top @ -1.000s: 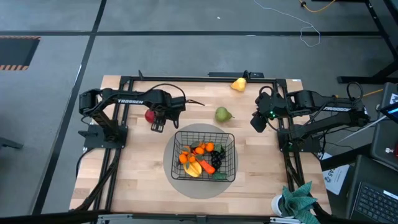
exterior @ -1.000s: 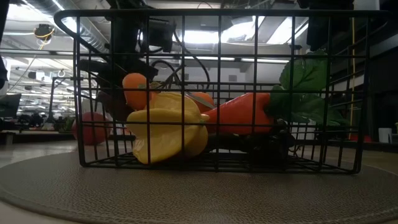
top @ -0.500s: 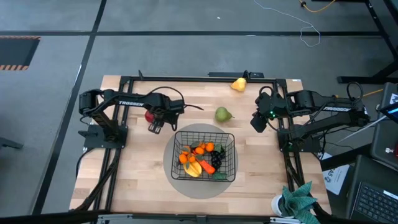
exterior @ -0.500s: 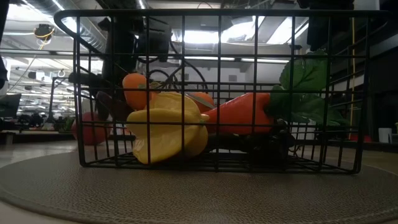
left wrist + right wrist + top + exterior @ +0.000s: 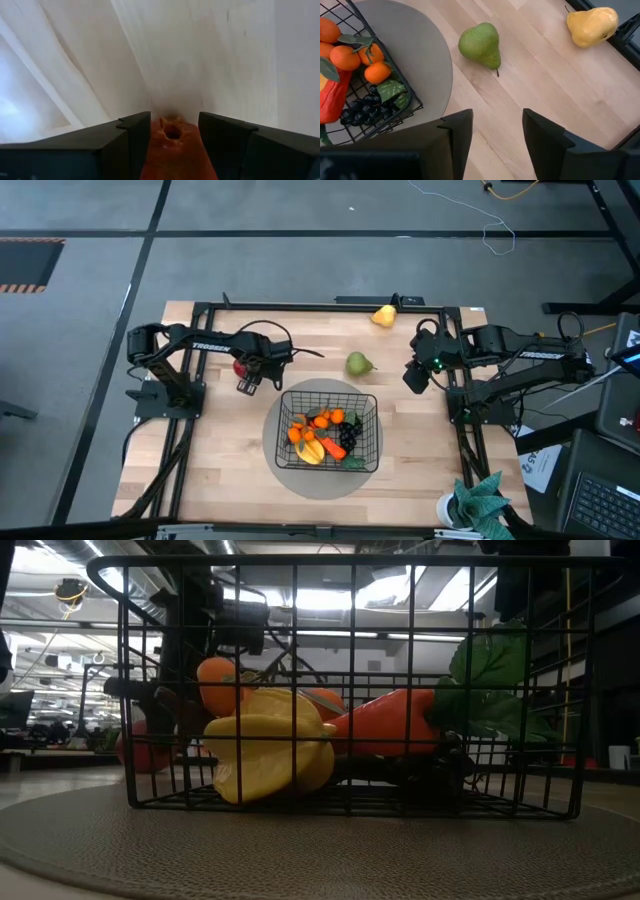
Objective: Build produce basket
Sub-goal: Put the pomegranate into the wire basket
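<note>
Since a second ago we see our left pincer (image 5: 249, 380) has lowered over the round red apple (image 5: 240, 365); its fingers (image 5: 127, 145) now straddle the apple without clenching. Our right pincer (image 5: 413, 376) waits released above the pale wooden tabletop (image 5: 220, 450). On the round grey mat (image 5: 290, 478) the black wire-grid basket (image 5: 372, 442) holds produce; the green pear (image 5: 358, 364) and yellow pear (image 5: 384, 315) lie outside it
</note>
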Robot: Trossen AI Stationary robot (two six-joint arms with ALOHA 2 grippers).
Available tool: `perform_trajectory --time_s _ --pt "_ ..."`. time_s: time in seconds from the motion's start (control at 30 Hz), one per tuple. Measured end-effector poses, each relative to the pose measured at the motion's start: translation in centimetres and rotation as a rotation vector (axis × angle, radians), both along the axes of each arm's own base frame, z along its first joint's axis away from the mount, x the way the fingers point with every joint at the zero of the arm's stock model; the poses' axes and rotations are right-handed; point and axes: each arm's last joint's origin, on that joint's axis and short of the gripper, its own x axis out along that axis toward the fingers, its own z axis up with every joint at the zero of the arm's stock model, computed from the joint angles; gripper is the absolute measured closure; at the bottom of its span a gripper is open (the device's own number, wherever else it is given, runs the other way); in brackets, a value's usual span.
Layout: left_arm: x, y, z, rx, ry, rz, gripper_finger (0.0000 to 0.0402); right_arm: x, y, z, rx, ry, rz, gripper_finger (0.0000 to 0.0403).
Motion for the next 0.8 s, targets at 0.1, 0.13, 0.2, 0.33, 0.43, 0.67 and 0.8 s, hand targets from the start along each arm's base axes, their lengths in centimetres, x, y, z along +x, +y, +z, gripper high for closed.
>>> perform_trajectory --time_s 0.1,0.13,0.2,0.33,0.43,0.67,0.8 --pt "-0.19 0.18 -0.12 0.033 0.016 0.008 0.0244 0.00 0.00 0.00 0.000 0.000 0.000 0.0242" --pt "-0.18 0.26 -0.10 0.055 0.019 0.010 0.0244 0.00 0.00 0.00 0.000 0.000 0.000 0.0242" --pt "-0.23 0.35 -0.08 0.084 0.029 0.012 0.0247 0.00 0.00 0.00 0.000 0.000 0.000 0.0242" --pt "-0.23 0.37 -0.07 0.096 0.032 0.013 0.0260 0.00 0.00 0.00 -0.001 0.000 0.000 0.0242" --pt "-0.22 0.38 -0.07 0.096 0.031 0.015 0.0282 0.00 0.00 0.00 -0.001 0.000 0.000 0.0242" --pt "-0.23 0.38 -0.07 0.098 0.010 0.088 0.0370 0.00 0.00 0.00 0.000 0.000 -0.001 0.0242" --pt "-0.24 0.38 -0.05 0.101 -0.015 0.178 0.0395 0.00 0.00 0.00 -0.001 0.000 -0.001 0.0242"
